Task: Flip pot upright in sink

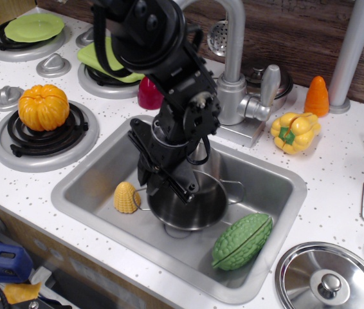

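The shiny steel pot [195, 209] is still tipped with its mouth to the front in the middle of the grey sink [98, 164], one wire handle showing on its right. My black gripper [159, 179] hangs over the pot's left rim, its fingers [169, 183] down at the rim. From this angle I cannot tell whether they grip the rim or stand apart from it. The yellow corn piece [126, 197] lies just left of the pot and the green bumpy gourd [242, 241] lies at its right front.
A faucet [236, 71] stands behind the sink. A yellow pepper [294, 131], an orange cone [316, 95], a red piece [150, 91], a green board [108, 58], an orange pumpkin [44, 107] on a burner and a steel lid [328, 280] lie on the counter.
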`<state>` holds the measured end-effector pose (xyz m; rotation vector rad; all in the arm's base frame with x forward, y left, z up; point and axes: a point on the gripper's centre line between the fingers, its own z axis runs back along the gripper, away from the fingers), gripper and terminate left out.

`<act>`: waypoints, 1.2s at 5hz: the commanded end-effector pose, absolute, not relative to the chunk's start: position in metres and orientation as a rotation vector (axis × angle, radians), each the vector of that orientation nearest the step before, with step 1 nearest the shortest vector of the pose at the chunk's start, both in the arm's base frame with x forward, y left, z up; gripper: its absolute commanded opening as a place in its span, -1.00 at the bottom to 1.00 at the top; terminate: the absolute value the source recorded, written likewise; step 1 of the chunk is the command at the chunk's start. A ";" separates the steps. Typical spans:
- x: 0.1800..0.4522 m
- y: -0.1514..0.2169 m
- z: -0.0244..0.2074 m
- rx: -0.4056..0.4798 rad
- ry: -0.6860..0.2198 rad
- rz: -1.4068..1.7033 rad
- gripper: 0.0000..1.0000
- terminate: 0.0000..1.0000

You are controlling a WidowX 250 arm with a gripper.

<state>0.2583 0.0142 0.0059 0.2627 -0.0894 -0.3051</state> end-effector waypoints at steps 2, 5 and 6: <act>0.283 0.033 0.041 0.174 -0.211 -0.418 -1.00 -1.00; 0.301 0.053 0.036 0.061 -0.392 -0.538 -1.00 -1.00; 0.306 0.056 0.034 0.047 -0.417 -0.559 -1.00 -1.00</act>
